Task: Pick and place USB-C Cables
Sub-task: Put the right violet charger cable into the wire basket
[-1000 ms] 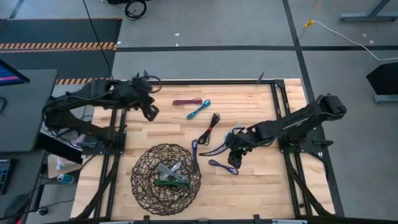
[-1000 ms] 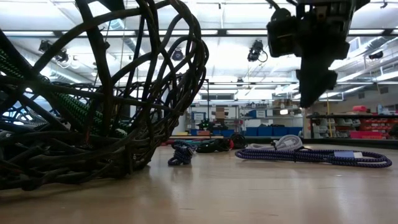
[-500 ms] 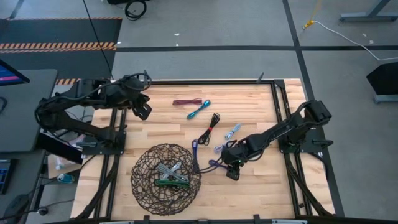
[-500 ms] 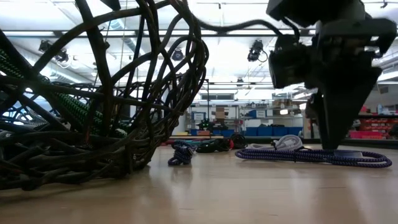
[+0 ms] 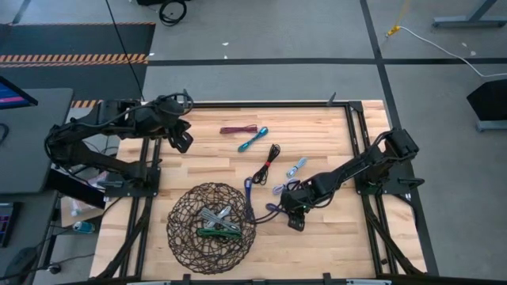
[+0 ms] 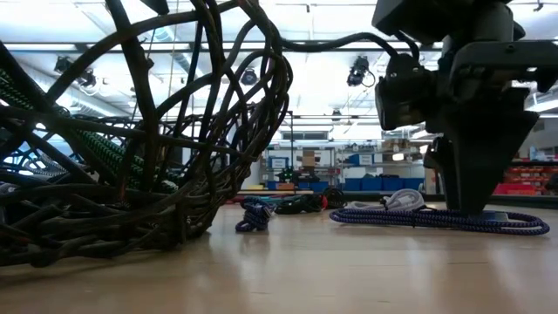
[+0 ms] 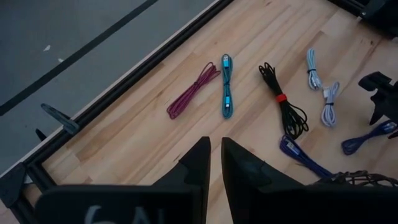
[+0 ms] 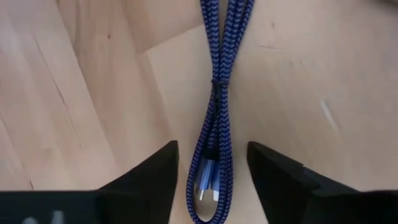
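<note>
So far, only part of the job is done. At the upper left of the high view, the left gripper [image 5: 182, 144] is parked by the table's edge, its fingers almost shut and holding nothing. Lower down, left of middle, a few cables [image 5: 215, 223], grey and green, are already lying inside the wire basket [image 5: 184, 207]. Out on the wood, more cables are waiting: a maroon cable [image 5: 239, 129] and a teal cable [image 5: 253, 139] near the top middle, then a black cable [image 5: 269, 158], a pale cable [image 5: 296, 166], and a dark blue cable [image 5: 248, 192] by the basket's right rim. Right of middle, the right gripper [image 5: 295, 218] is set low over the purple-blue cable [image 8: 214, 124]. Its fingers are held about half open on either side of that bundle, and nothing is gripped yet. Compared with a second ago, the right arm has been stretched further toward the basket and brought down to the cable, and the left arm has been pulled back a little.
</note>
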Tool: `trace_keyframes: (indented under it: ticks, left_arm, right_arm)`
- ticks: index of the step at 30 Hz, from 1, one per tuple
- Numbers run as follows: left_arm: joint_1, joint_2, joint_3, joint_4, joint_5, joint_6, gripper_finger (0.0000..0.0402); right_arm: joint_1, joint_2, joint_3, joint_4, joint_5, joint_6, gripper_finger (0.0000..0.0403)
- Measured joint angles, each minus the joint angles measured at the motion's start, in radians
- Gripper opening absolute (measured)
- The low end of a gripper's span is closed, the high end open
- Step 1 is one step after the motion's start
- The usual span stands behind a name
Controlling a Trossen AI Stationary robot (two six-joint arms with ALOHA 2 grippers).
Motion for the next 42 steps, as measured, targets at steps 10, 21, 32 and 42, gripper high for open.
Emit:
trace_keyframes:
  ticks: [10, 21, 32, 42]
  left_arm:
    - [0.000, 0.000, 0.000, 0.000, 0.000, 0.000, 0.0046]
    - [0.000, 0.000, 0.000, 0.001, 0.000, -0.001, 0.0046]
    - [0.000, 0.000, -0.001, 0.023, 0.000, 0.000, 0.0046]
    - [0.000, 0.000, -0.001, 0.023, 0.000, 0.000, 0.0046]
  right_arm:
    - [-0.001, 0.001, -0.001, 0.015, 0.008, 0.018, 0.0022]
    - [-0.016, -0.259, 0.177, -0.277, 0.169, -0.008, 0.0022]
    - [-0.100, -0.258, 0.422, -0.157, 0.040, -0.329, 0.0022]
    - [-0.209, -0.012, 0.632, -0.163, -0.212, -0.589, 0.0022]
